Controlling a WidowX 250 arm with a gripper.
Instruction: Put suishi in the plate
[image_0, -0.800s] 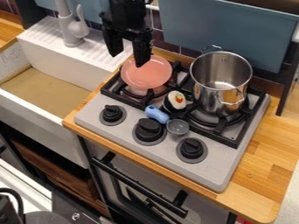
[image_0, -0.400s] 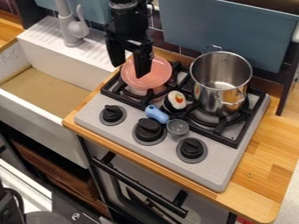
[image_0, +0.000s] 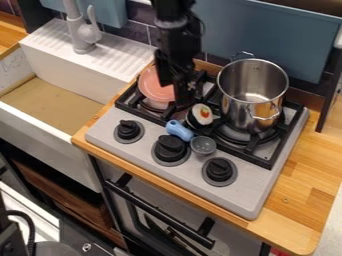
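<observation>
Wooden counter (image_0: 294, 200), grey stove (image_0: 244, 200) set in it. Over the rear burners hangs the gripper (image_0: 174, 94), spread and holding nothing. Just below is the sushi (image_0: 202, 115), on the stove between plate (image_0: 153, 85) and pot (image_0: 251, 82), near the blue handle (image_0: 179, 130). Pick-up looks to be the step in hand — next, line up over the sushi, lower and pinch, sparing the handle.

1 black arm (image_0: 176, 22) hangs down, its claw (image_0: 173, 95) spread apart.
</observation>
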